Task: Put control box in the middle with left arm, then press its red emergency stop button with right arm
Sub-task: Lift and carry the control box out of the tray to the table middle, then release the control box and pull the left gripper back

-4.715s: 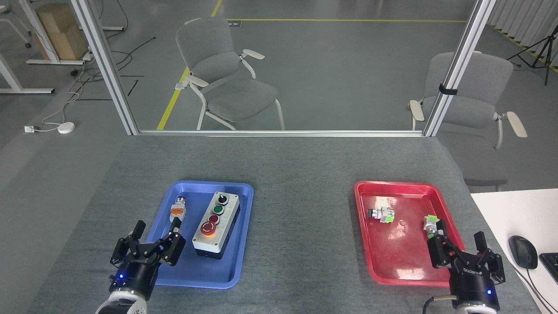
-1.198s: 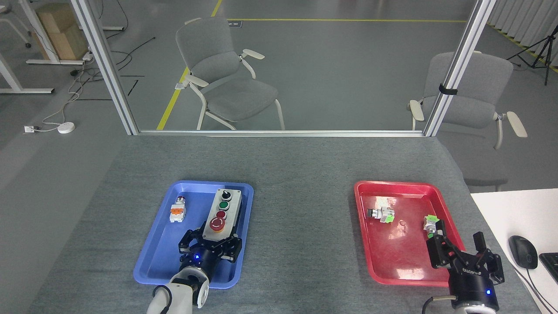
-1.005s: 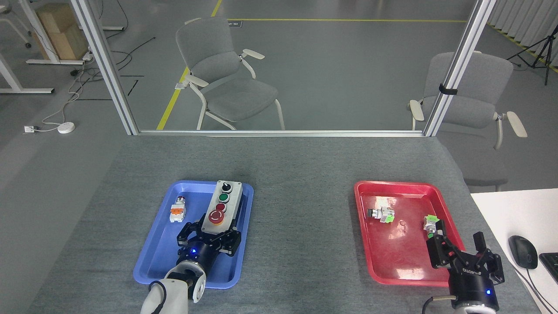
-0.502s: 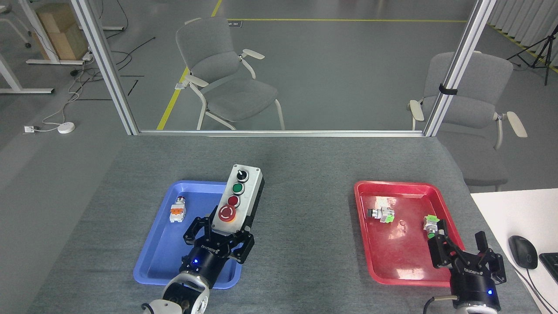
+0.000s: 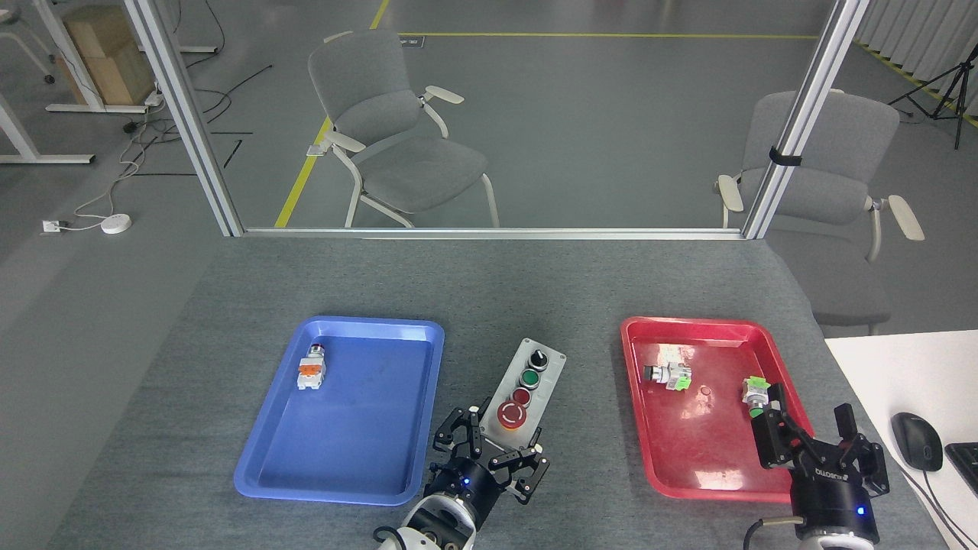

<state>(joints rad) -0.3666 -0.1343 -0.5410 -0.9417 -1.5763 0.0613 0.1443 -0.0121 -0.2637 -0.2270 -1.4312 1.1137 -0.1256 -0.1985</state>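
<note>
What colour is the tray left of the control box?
Blue; the tray shows clearly in the head view.

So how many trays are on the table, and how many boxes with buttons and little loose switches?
Trays: 2, the blue tray and the red tray
Control box: 1, the control box, between the trays
Little loose switches: 3, one switch in the blue tray, two in the red tray, the middle switch and the right-side switch
Total: 6

The left hand (image 5: pixel 492 456) has carried the control box (image 5: pixel 524 381) (formerly in the blue tray (image 5: pixel 269 458)) to mid-table.
</note>
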